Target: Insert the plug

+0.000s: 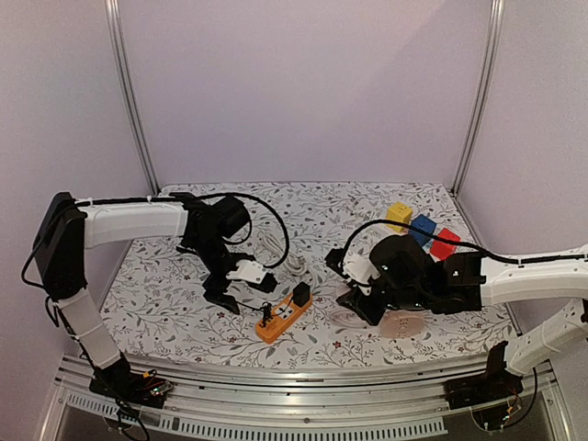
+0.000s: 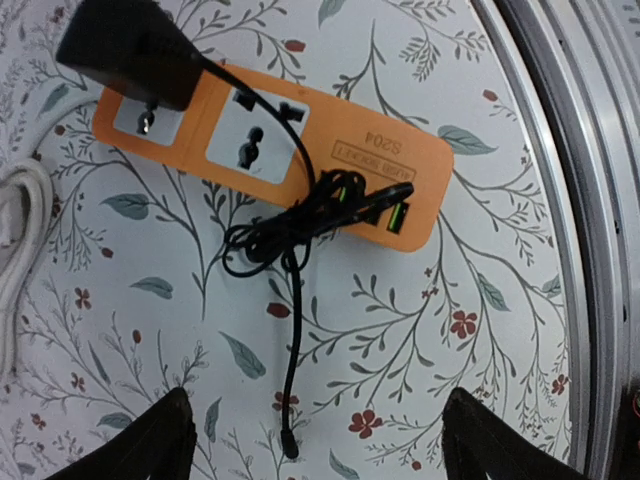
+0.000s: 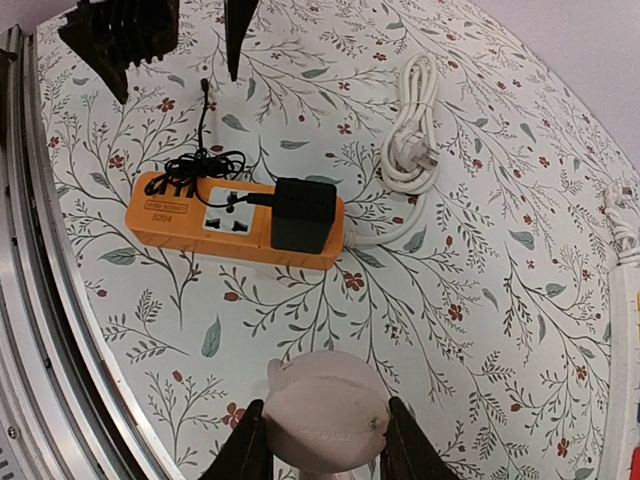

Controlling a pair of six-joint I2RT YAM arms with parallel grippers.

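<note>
The black plug adapter (image 3: 303,215) sits on the end socket of the orange power strip (image 3: 200,215), which lies near the front edge of the tabletop (image 1: 184,322), about midway along it. The left hand (image 2: 320,450) hangs to the left of the strip, fingers spread wide with nothing between them. The right hand (image 3: 325,440) is clamped around a pale pinkish lump (image 3: 325,405).

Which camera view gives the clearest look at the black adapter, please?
The right wrist view: the adapter sits whole and sharp on the orange strip. The left wrist view cuts the adapter off at the frame's corner; the top view shows it only small.
</note>
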